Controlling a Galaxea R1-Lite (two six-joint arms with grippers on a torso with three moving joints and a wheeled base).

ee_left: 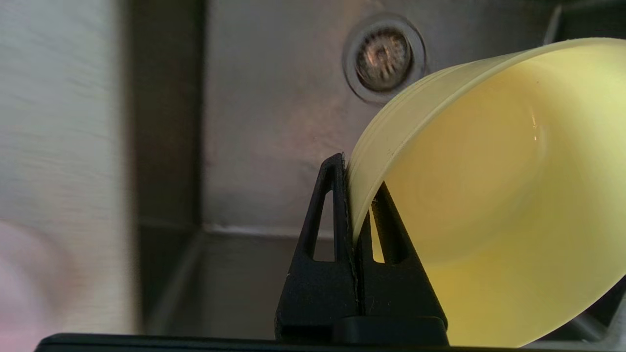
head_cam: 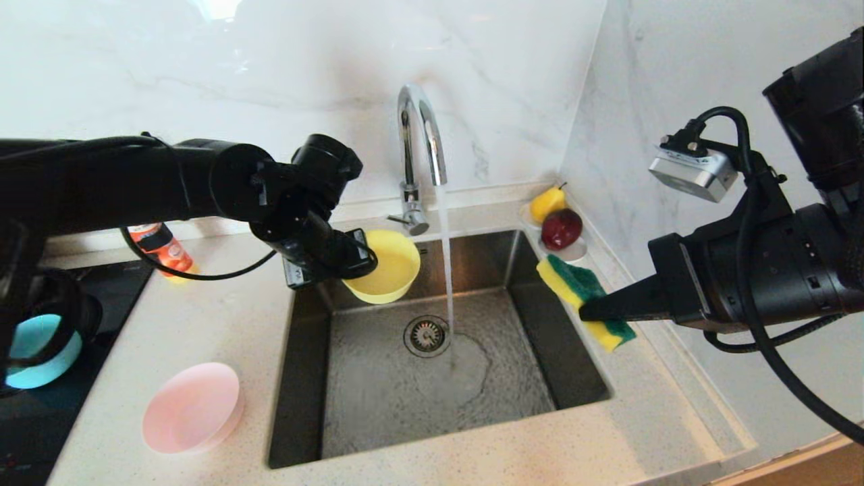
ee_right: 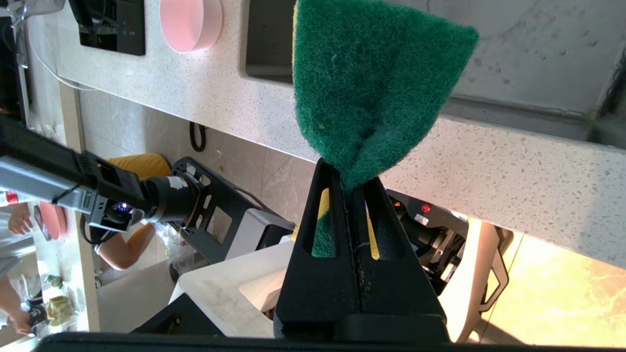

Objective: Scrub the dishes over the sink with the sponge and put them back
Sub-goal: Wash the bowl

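Left tool (head_cam: 361,260) was clamped on the rim of the yellow bowl (head_cam: 385,270), one finger inside the wall and one outside, as the left wrist view showed (ee_left: 359,215). It held the bowl tilted above the back left corner of the sink (head_cam: 445,378), the bowl's open side turned toward the stream of water (head_cam: 445,256) running from the faucet (head_cam: 420,148). The bowl was beside the stream and not under it. Water spread over the basin floor around the drain strainer (head_cam: 426,335).

Right tool (head_cam: 590,312) was pinched tight on the sponge (head_cam: 584,300), squeezing its middle so the green scouring face bulged out past the fingertips (ee_right: 349,183). It held the sponge above the right edge of the sink, well apart from the yellow bowl, with the stream falling between them.

On the table (head_cam: 202,297), the pink bowl (head_cam: 192,407) stood upright near the front left corner of the sink. The teal bowl (head_cam: 40,351) sat farther left, partly hidden by the left arm. A white saucer (head_cam: 574,251) with a yellow fruit and a dark red fruit stood at the back right corner, just behind the sponge. An orange bottle (head_cam: 162,248) stood near the back wall.
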